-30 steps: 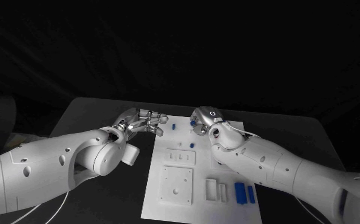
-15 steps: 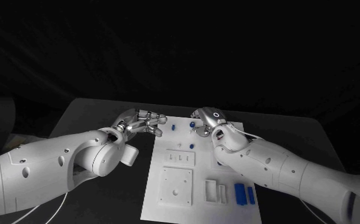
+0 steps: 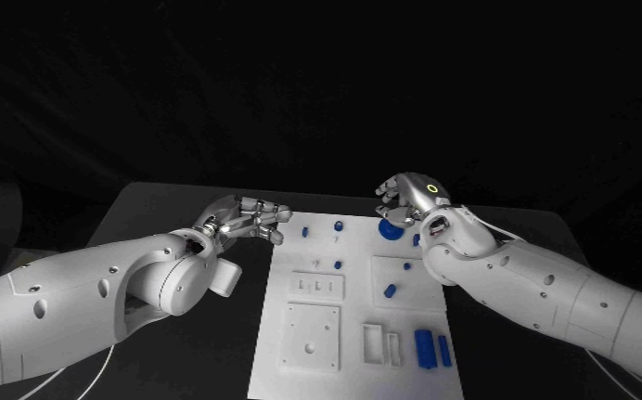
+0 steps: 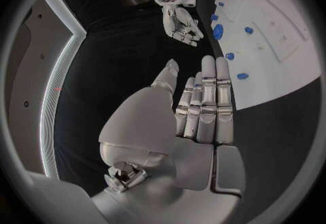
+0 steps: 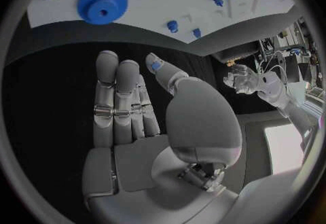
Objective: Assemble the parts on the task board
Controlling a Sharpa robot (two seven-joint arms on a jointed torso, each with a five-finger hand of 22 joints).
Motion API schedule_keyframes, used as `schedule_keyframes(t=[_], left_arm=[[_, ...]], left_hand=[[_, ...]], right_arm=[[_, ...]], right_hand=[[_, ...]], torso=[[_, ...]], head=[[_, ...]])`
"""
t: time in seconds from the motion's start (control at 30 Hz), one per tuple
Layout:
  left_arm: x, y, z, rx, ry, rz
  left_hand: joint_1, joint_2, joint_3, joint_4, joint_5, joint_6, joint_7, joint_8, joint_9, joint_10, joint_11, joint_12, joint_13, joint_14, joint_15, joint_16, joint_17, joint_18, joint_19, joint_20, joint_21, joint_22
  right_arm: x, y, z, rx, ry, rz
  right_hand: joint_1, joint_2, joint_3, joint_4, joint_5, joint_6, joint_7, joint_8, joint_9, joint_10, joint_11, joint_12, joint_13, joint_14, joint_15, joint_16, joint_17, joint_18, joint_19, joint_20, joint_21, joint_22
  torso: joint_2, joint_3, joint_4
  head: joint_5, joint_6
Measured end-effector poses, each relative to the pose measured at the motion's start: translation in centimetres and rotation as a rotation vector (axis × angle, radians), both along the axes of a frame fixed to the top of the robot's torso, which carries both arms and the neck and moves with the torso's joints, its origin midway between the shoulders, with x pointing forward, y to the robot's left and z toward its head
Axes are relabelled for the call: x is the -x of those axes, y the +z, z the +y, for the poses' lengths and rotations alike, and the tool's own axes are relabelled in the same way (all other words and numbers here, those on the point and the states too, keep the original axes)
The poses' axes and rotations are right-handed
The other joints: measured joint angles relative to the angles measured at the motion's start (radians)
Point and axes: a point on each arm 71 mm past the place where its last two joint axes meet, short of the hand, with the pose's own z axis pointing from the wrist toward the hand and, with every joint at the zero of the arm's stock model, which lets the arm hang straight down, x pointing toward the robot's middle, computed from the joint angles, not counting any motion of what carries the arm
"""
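Since a second ago the right robot hand (image 3: 408, 200) has swung outward, uncovering a blue disc (image 3: 391, 229) on the board (image 3: 351, 344) just beneath it. It holds nothing, fingers loosely together; the left robot hand (image 3: 248, 217), beside the board, is partly open and empty. Next comes reaching for a part, probably.

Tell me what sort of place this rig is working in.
Probably a lab or test bench, not a home or factory line. A white task board with small blue parts lies on a black table against a dark backdrop, and cluttered equipment shelves show in the right wrist view.
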Motion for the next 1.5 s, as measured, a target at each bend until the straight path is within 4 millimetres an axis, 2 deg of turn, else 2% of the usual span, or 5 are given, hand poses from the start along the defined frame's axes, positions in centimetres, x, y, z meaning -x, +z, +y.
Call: schedule_keyframes(t=[0.13, 0.17, 0.3, 0.5, 1.5], left_arm=[[-0.1, 0.0, 0.1, -0.001, 0.005, -0.001], [-0.1, 0.0, 0.2, -0.001, 0.006, -0.001], [-0.2, 0.0, 0.3, -0.002, 0.01, -0.001], [-0.4, -0.1, 0.4, -0.002, 0.014, 0.0], [-0.6, -0.2, 0.4, -0.002, 0.014, 0.002]], left_hand=[[0.0, 0.0, 0.0, 0.0, 0.0, 0.0, 0.0, 0.0, 0.0, 0.0, 0.0, 0.0, 0.0, 0.0, 0.0, 0.0, 0.0, 0.0, 0.0, 0.0, 0.0, 0.0], [0.0, 0.0, 0.0, 0.0, 0.0, 0.0, 0.0, 0.0, 0.0, 0.0, 0.0, 0.0, 0.0, 0.0, 0.0, 0.0, 0.0, 0.0, 0.0, 0.0, 0.0, 0.0], [0.0, 0.0, 0.0, 0.0, 0.0, 0.0, 0.0, 0.0, 0.0, 0.0, 0.0, 0.0, 0.0, 0.0, 0.0, 0.0, 0.0, 0.0, 0.0, 0.0, 0.0, 0.0], [0.0, 0.0, 0.0, 0.0, 0.0, 0.0, 0.0, 0.0, 0.0, 0.0, 0.0, 0.0, 0.0, 0.0, 0.0, 0.0, 0.0, 0.0, 0.0, 0.0, 0.0, 0.0], [0.0, 0.0, 0.0, 0.0, 0.0, 0.0, 0.0, 0.0, 0.0, 0.0, 0.0, 0.0, 0.0, 0.0, 0.0, 0.001, 0.0, 0.0, 0.0, 0.0, 0.004, 0.0]], right_arm=[[-0.1, 0.0, -1.7, 0.0, -0.023, 0.035], [-0.1, 0.0, -1.9, 0.0, -0.026, 0.046], [-0.4, -0.6, -2.7, 0.003, -0.035, 0.104], [-0.9, -1.8, -3.5, 0.015, -0.045, 0.19], [-1.3, -4.3, -3.8, 0.04, -0.057, 0.315]], right_hand=[[-0.005, -0.005, -0.108, -0.002, 0.075, 0.012, -0.012, 0.0, 0.003, 0.093, -0.045, 0.161, 0.179, 0.006, -0.031, 0.012, 0.018, -0.024, 0.0, -0.037, 0.048, 0.032], [0.002, 0.008, -0.149, -0.002, 0.098, 0.002, -0.014, 0.0, 0.002, 0.022, -0.047, 0.308, 0.357, 0.005, -0.034, 0.028, 0.036, -0.035, 0.0, -0.043, 0.083, 0.055], [-0.018, 0.037, -0.212, -0.005, 0.156, -0.025, -0.008, 0.0, 0.013, -0.148, -0.042, 0.692, 0.833, -0.015, -0.028, 0.1, 0.137, -0.04, -0.001, -0.044, 0.209, 0.149], [-0.018, 0.037, -0.249, 0.016, 0.171, -0.053, -0.002, 0.0, 0.025, -0.101, -0.029, 0.921, 1.079, -0.018, -0.024, 0.198, 0.333, -0.039, 0.0, -0.035, 0.358, 0.263], [-0.018, 0.037, -0.252, 0.035, 0.189, -0.072, 0.003, 0.0, 0.033, -0.077, -0.026, 0.985, 1.159, -0.005, -0.012, 0.215, 0.487, -0.039, -0.001, -0.026, 0.402, 0.291]], torso=[[-0.002, 0.0013, -0.0039], [-0.002, 0.0018, -0.004], [-0.001, 0.0037, -0.0035], [0.001, 0.0018, -0.0007], [0.002, -0.0011, 0.0019]], head=[[0.001, 0.001], [0.002, 0.001], [0.002, 0.002], [-0.002, 0.0], [-0.005, -0.009]])
